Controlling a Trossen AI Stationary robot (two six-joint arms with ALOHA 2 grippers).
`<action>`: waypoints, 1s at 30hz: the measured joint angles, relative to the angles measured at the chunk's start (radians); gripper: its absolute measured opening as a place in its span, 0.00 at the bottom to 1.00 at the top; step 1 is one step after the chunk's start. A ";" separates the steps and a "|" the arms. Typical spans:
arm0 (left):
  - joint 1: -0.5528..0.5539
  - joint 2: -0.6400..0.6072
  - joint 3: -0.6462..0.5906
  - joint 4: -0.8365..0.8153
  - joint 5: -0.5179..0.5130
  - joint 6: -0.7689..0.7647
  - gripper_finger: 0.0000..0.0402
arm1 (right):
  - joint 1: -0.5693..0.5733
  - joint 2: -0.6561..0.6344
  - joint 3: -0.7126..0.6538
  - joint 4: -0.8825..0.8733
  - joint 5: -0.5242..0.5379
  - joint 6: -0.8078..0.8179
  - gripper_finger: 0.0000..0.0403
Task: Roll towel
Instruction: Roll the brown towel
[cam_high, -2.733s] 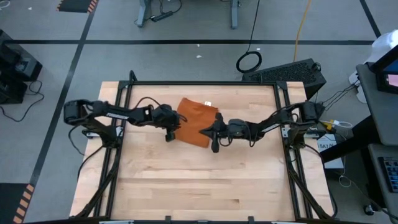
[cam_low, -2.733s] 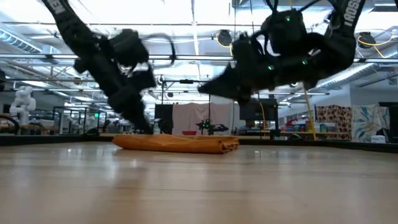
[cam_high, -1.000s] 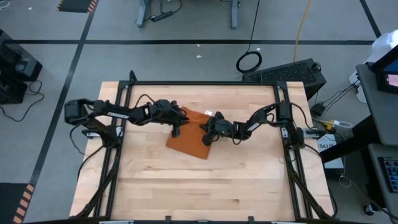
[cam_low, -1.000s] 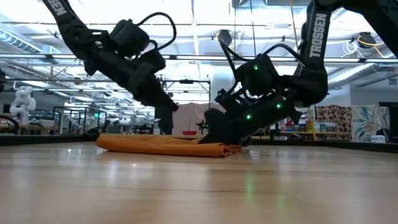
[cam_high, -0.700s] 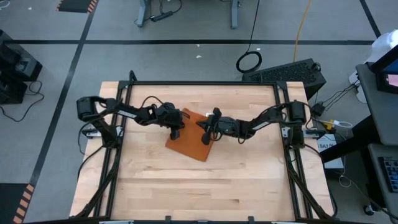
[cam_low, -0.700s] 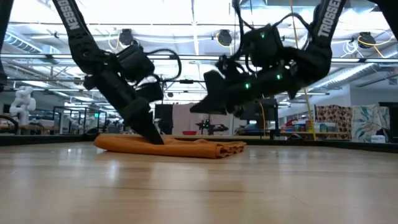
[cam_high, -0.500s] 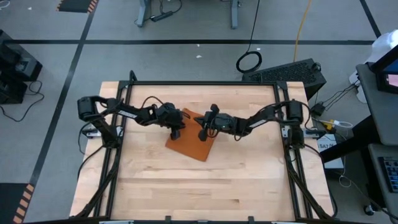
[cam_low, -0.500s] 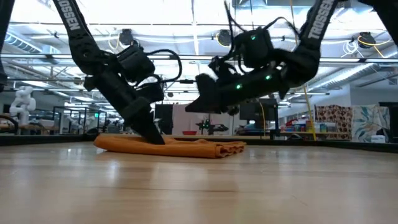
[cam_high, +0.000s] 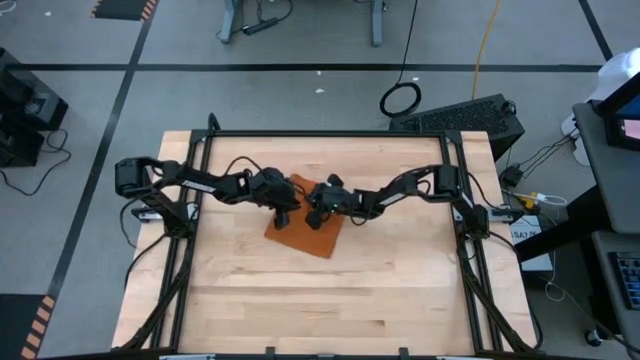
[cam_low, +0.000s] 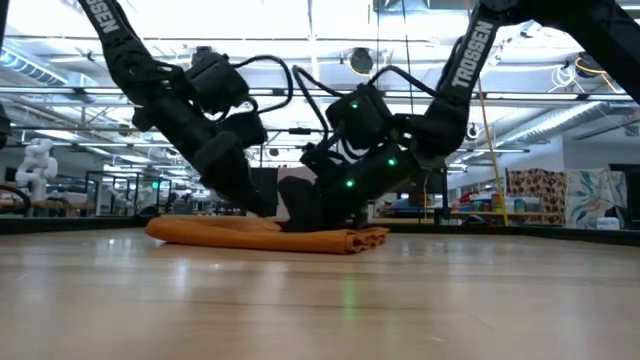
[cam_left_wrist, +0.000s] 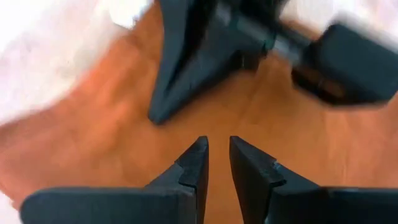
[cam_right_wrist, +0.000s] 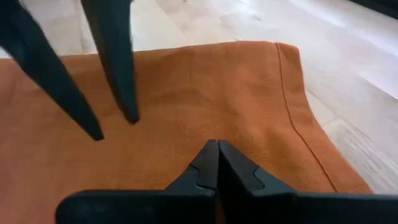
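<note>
Table: a light wooden table (cam_high: 300, 300) with a black metal frame along its edges; the near half is bare wood.
Towel: the plain burnt-orange soft cloth towel (cam_high: 305, 232) lies flat on the far half of the table, about midway between the left and right edges, set at a slant to them. In the low view the towel (cam_low: 250, 236) is a low, thin layer with a thicker fold at its right-hand end.
My right gripper: my right gripper (cam_high: 316, 213) is down over the towel's middle, just beside my left one. In the right wrist view its two dark fingers (cam_right_wrist: 214, 167) are pressed together, tips at the cloth; I cannot tell whether any fabric is pinched between them.
My left gripper: my left gripper (cam_high: 286, 210) sits at the towel's left part, tips on or just above the cloth. In the left wrist view its fingers (cam_left_wrist: 198, 163) stand a narrow slit apart, with nothing between them.
Beyond the table: grey floor.
</note>
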 joint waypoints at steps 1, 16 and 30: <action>0.000 0.001 -0.001 -0.033 0.000 0.000 0.17 | 0.000 -0.003 0.004 -0.008 -0.002 -0.005 0.00; 0.001 -0.033 -0.066 -0.070 0.018 0.000 0.17 | 0.123 -0.426 -0.051 -0.297 -0.008 -0.140 0.00; -0.153 -0.171 -0.104 0.025 0.042 0.019 0.10 | 0.206 -0.329 -0.355 0.230 0.006 -0.042 0.00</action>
